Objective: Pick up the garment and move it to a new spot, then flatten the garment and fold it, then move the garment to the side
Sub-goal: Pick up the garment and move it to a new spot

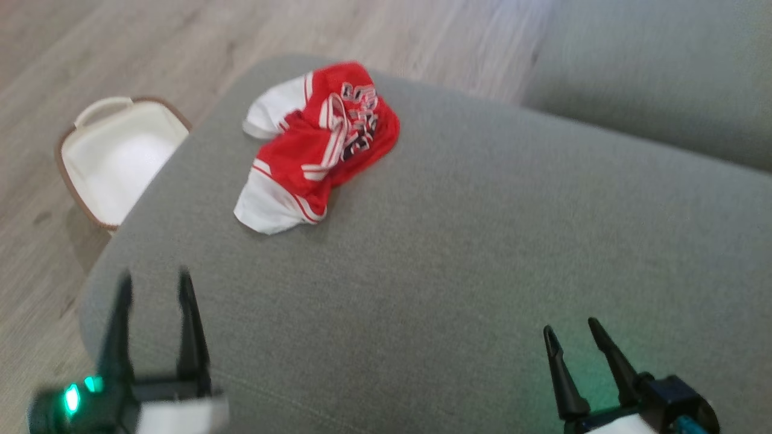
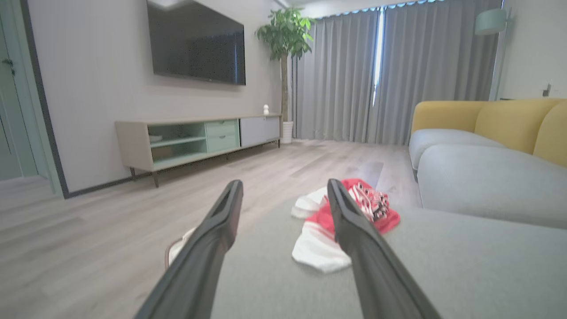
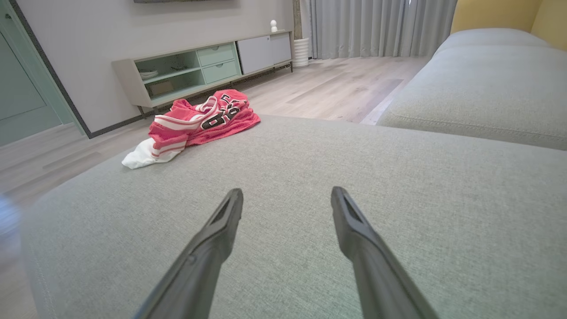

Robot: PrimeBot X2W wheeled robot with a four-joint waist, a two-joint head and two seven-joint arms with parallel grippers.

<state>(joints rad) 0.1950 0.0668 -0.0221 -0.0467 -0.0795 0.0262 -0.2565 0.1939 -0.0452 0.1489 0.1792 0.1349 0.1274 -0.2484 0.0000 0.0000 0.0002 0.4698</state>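
Since left tool [image 1: 154, 276] & right tool [image 1: 570, 325] sit spread, empty: aim at garment [image 1: 319, 144] mid-bunch, pinch deep, w/o snagging cushion [image 1: 452, 241].

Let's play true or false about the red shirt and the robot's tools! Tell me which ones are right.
1. The crumpled red and white jersey lies on the grey fabric cushion. True.
2. The left tool is gripping the jersey. False: it is open and apart from it.
3. A white basket with a brown rim stands on the wooden floor beside the cushion. True.
4. The jersey is neatly folded. False: it is bunched up.
5. The right tool is open, with nothing in it. True.
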